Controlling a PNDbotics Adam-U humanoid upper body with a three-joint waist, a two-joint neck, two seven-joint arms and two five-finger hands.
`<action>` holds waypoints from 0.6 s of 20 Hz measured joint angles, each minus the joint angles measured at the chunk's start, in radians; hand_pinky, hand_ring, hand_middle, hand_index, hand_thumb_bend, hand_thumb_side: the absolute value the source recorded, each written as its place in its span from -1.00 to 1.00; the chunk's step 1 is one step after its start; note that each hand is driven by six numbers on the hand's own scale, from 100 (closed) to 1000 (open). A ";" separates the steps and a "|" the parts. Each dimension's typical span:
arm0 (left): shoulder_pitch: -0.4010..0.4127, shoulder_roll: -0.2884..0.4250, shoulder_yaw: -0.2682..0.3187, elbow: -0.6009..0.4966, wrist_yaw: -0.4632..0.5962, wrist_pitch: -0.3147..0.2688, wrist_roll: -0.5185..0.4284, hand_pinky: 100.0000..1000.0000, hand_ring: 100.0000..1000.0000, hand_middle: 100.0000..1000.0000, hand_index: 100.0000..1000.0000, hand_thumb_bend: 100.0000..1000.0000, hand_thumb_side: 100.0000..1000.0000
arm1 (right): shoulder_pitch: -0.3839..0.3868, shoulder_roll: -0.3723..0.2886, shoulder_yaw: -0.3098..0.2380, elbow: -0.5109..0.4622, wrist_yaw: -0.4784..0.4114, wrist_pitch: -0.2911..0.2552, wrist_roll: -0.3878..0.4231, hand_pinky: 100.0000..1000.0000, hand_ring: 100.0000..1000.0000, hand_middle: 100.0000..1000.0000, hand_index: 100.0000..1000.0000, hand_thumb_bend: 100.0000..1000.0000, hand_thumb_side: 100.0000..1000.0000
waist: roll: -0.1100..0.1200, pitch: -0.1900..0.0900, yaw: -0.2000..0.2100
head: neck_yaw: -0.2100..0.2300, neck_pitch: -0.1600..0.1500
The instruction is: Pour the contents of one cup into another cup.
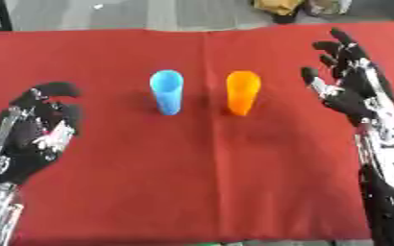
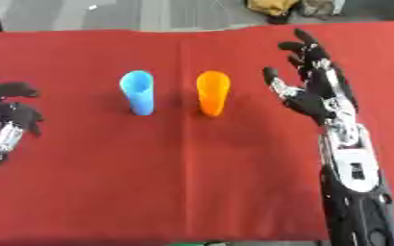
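We look down on a table (image 1: pixel 200 192) draped in red cloth, where a blue cup (image 1: pixel 166 92) and an orange cup (image 1: pixel 242 92) stand upright side by side, close but apart. Our right hand (image 2: pixel 314 93) hangs open just beside the orange cup, fingers spread, holding nothing. Our left hand (image 1: pixel 41 127) hovers well left of the blue cup, fingers loosely curled and empty. No grasp has begun; we judge the next move is reaching for one cup. Neither cup's contents can be seen.
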 measured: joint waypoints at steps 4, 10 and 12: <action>-0.061 -0.005 -0.035 0.100 -0.064 -0.007 0.064 -0.20 0.06 0.35 0.56 -0.11 -0.64 | 0.000 0.001 0.000 0.000 0.000 0.001 0.000 1.00 1.00 0.51 0.96 -0.47 -0.85 | 0.000 0.000 -0.003 | 0.002 0.000; -0.150 -0.030 -0.077 0.259 -0.132 -0.026 0.130 -0.17 0.09 0.38 0.59 0.03 -0.66 | 0.000 0.007 0.003 0.000 0.000 0.002 0.001 1.00 1.00 0.50 0.96 -0.50 -0.84 | 0.000 0.000 -0.010 | 0.005 0.000; -0.179 -0.038 -0.084 0.313 -0.143 -0.034 0.148 -0.17 0.09 0.39 0.60 0.00 -0.66 | 0.000 0.008 0.004 0.000 0.000 0.003 0.002 1.00 1.00 0.50 0.96 -0.50 -0.84 | -0.001 0.001 -0.013 | 0.006 0.000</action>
